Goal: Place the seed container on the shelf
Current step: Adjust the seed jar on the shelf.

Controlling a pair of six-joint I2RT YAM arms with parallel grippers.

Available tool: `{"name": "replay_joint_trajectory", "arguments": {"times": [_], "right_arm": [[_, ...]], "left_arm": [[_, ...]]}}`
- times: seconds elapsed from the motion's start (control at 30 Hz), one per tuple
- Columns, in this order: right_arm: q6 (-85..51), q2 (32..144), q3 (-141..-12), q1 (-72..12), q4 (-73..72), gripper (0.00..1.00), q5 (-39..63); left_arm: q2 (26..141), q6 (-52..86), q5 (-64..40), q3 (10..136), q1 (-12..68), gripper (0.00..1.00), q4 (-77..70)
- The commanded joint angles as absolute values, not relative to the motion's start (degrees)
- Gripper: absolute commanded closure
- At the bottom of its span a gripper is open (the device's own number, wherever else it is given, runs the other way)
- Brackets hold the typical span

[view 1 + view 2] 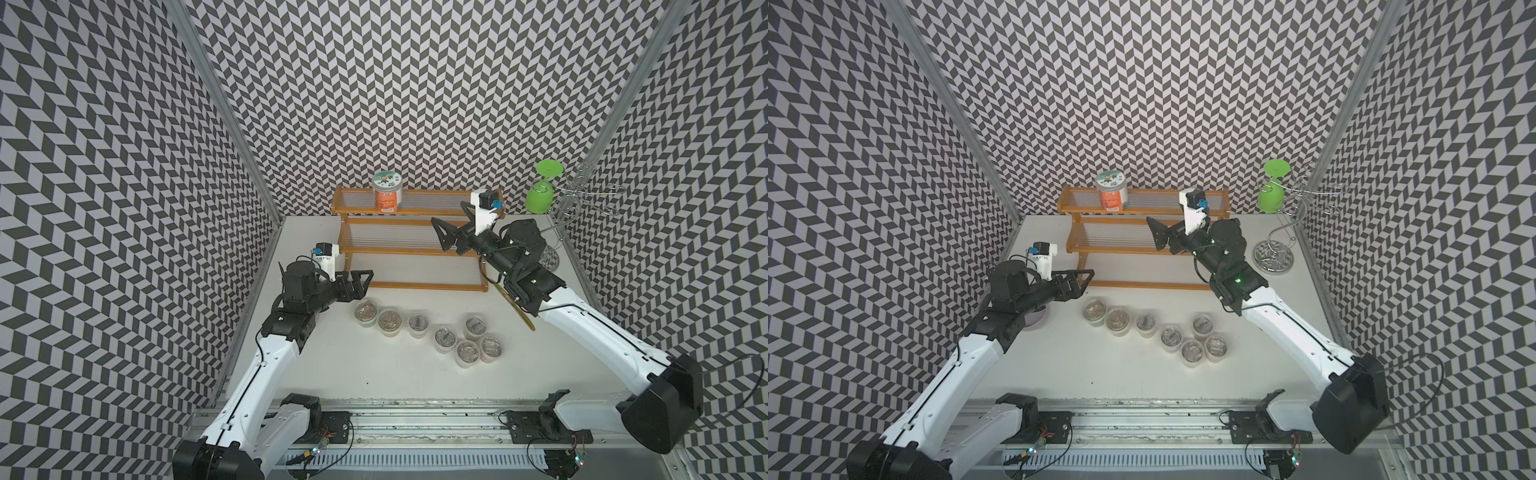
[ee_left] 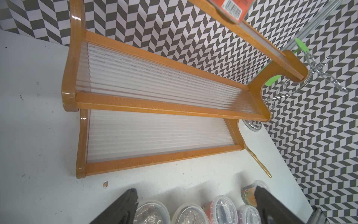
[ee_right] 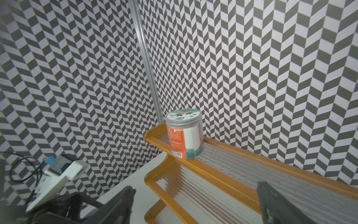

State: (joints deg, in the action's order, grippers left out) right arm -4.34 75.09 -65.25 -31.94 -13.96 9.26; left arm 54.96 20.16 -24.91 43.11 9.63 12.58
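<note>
Chevron walls enclose the white table (image 1: pixel 374 382), with the shelf (image 1: pixel 415 250) at twelve o'clock. My left pincer (image 1: pixel 365 281) at nine and right pincer (image 1: pixel 439 235) at one both gape wide, empty. The seed container (image 1: pixel 386 195) stands upright on the top tier, toward eleven.

White tabletop (image 1: pixel 374 374) carries the shelf (image 1: pixel 411 251); orange-labelled jar (image 1: pixel 387 195) upright on its top tier; seven lidded tubs (image 1: pixel 418 322) just in front.
</note>
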Motion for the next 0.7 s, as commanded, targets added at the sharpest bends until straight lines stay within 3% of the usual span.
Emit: {"name": "replay_joint_trajectory", "arguments": {"times": [0.0,0.13,0.33,0.67], "right_arm": [[-4.19,71.83,-62.71,-31.73,-10.28,0.0,16.61],[-4.41,68.3,-56.2,-32.43,-5.85,0.01,22.06],[-6.89,64.76,-48.62,-33.05,-4.24,0.01,13.51],[-1.68,78.36,-68.64,-33.15,-10.74,0.01,14.17]], "left_arm": [[53.97,18.01,-18.38,45.07,11.23,0.04,18.4],[52.33,17.85,-14.39,42.86,13.12,0.07,22.31],[51.4,18.48,-14.07,40.96,13.27,0.07,22.12],[55.69,20.52,-15.01,44.99,13.27,0.05,15.7]]}}
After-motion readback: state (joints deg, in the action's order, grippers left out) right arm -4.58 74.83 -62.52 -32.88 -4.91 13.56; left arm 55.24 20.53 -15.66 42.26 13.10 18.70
